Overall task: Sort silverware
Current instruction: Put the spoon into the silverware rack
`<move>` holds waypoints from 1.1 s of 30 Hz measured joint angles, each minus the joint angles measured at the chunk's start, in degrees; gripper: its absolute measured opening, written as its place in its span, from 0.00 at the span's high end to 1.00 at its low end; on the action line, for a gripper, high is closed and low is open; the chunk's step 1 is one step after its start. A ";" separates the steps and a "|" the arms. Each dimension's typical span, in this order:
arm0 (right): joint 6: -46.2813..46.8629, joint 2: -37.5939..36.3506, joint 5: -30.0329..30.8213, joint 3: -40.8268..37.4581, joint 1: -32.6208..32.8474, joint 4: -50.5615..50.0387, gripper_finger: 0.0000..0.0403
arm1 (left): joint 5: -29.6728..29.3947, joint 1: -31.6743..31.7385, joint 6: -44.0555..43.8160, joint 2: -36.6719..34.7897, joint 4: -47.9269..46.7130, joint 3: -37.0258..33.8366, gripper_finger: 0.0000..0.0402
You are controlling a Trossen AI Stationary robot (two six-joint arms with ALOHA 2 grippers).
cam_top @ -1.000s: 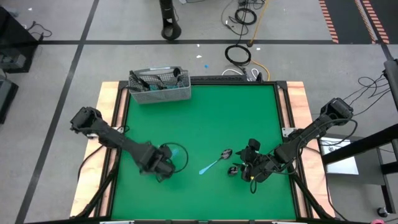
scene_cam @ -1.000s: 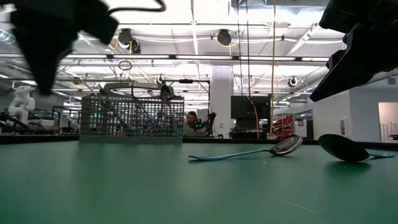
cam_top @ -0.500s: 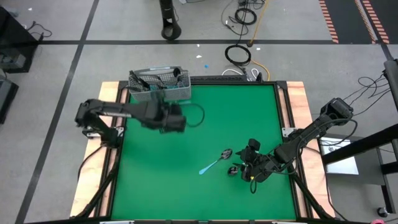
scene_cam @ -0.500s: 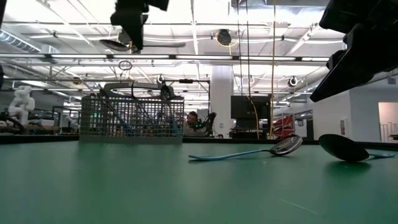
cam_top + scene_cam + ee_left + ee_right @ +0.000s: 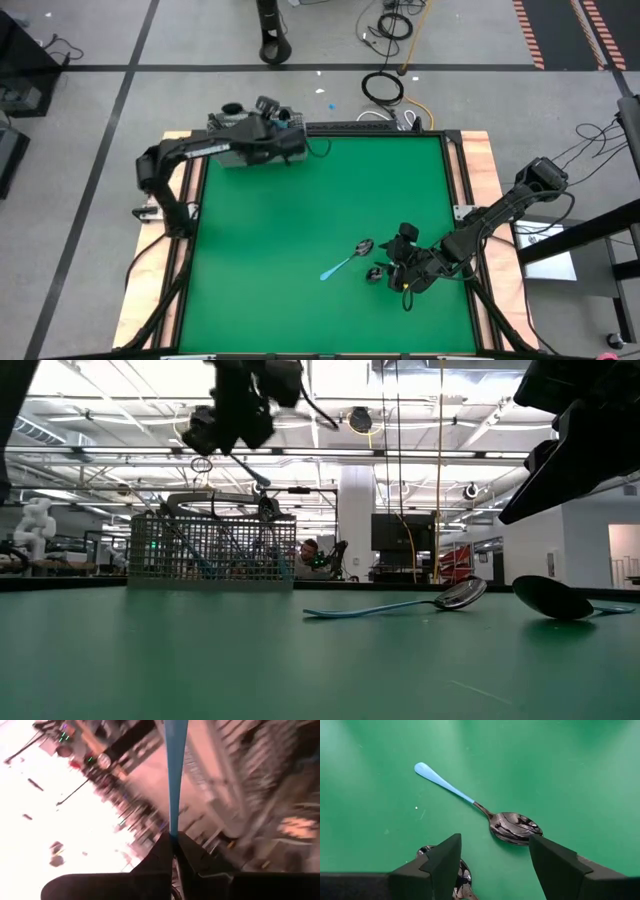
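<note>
Two spoons lie on the green mat point(image 5: 300, 230) near the right gripper point(image 5: 398, 262): one blue-handled spoon point(image 5: 345, 262) just beside it and a second spoon point(image 5: 459, 872) partly beneath its spread, empty fingers point(image 5: 554, 865). We see a third blue-handled utensil point(image 5: 176, 775) clenched in the left gripper point(image 5: 283, 124), now above the wire-mesh basket point(image 5: 232, 152) at the mat's far-left corner. Half a second earlier that gripper was over open mat nearer the middle; the right arm is unchanged.
</note>
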 joint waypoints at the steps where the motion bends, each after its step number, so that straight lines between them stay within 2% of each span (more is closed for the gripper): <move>1: -0.03 0.00 0.00 0.00 0.00 0.00 0.44 | -2.17 1.15 2.75 1.12 2.08 0.00 1.00; 5: -0.45 0.00 0.04 0.00 0.00 -0.02 0.44 | -8.11 4.62 12.25 5.44 10.01 0.00 1.00; 18: -2.42 0.00 2.88 0.00 -0.02 -0.17 0.44 | -11.56 6.03 23.19 13.68 17.80 0.00 1.00; 23: -2.42 0.00 2.92 0.00 -0.02 -0.20 0.44 | -9.27 4.92 26.39 13.99 20.50 0.00 1.00; 33: -2.42 0.00 2.99 0.00 -0.03 -0.20 0.44 | -0.48 1.55 32.27 13.90 23.84 0.00 0.98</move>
